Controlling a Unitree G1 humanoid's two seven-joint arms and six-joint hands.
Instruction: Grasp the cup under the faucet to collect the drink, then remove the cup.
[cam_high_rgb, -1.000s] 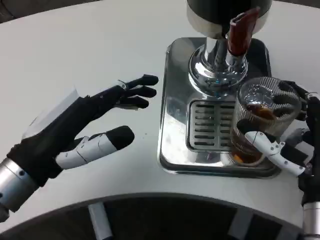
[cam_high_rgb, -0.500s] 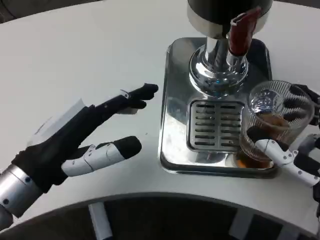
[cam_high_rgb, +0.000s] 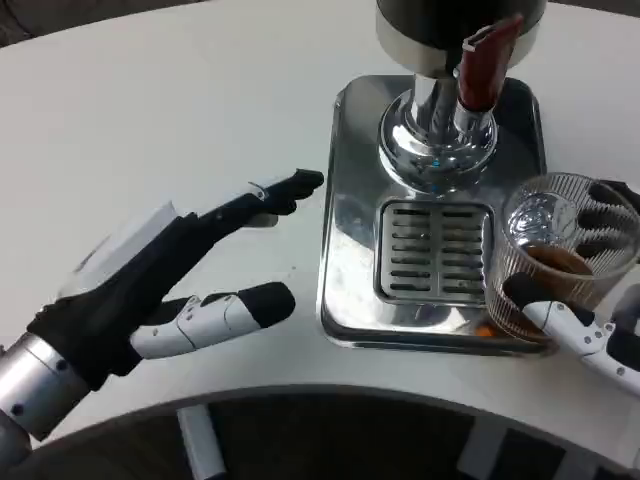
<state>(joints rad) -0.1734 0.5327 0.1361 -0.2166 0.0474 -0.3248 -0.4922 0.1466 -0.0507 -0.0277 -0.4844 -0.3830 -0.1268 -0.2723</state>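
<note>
A ribbed clear cup (cam_high_rgb: 558, 255) with brown drink in its lower part is held by my right hand (cam_high_rgb: 600, 300) at the right edge of the picture. The cup hangs over the front right corner of the steel drip tray (cam_high_rgb: 350, 200), away from the slotted grate (cam_high_rgb: 430, 250). The red faucet lever (cam_high_rgb: 485, 65) and chrome spout (cam_high_rgb: 435, 140) stand behind the grate. My left hand (cam_high_rgb: 170, 275) lies open over the white table, left of the tray, fingers stretched toward it, holding nothing.
The dispenser's dark body (cam_high_rgb: 455, 25) rises at the top of the picture. The white table (cam_high_rgb: 180, 110) curves to a front edge (cam_high_rgb: 300, 395) near my arms.
My right hand has carried the cup to the right and toward the tray's front corner, away from the grate. My left hand has shifted slightly right and its fingers stretched out.
</note>
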